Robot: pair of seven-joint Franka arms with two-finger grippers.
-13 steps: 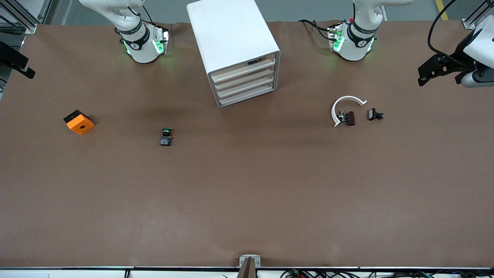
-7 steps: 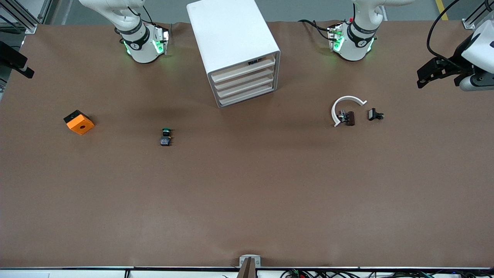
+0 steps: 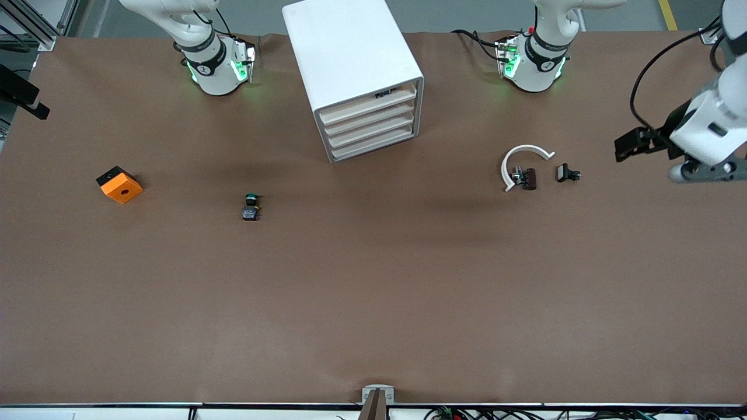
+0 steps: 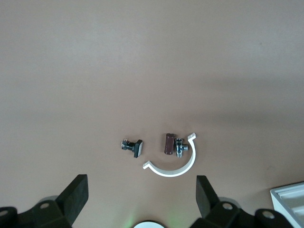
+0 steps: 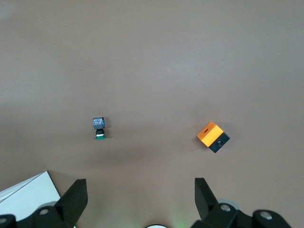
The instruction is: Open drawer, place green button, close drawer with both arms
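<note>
left hand (image 3: 627, 144) spread, swinging in over bench (image 3: 373, 291) | right hand (image 5: 137, 197) spread, waiting | drawer (image 3: 369, 106) shut | button (image 3: 251, 207) untouched

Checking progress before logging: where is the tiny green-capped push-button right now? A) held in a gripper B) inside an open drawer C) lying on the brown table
C: the green-capped button lies on the brown table, untouched, and the white cabinet's drawers look shut.
</note>
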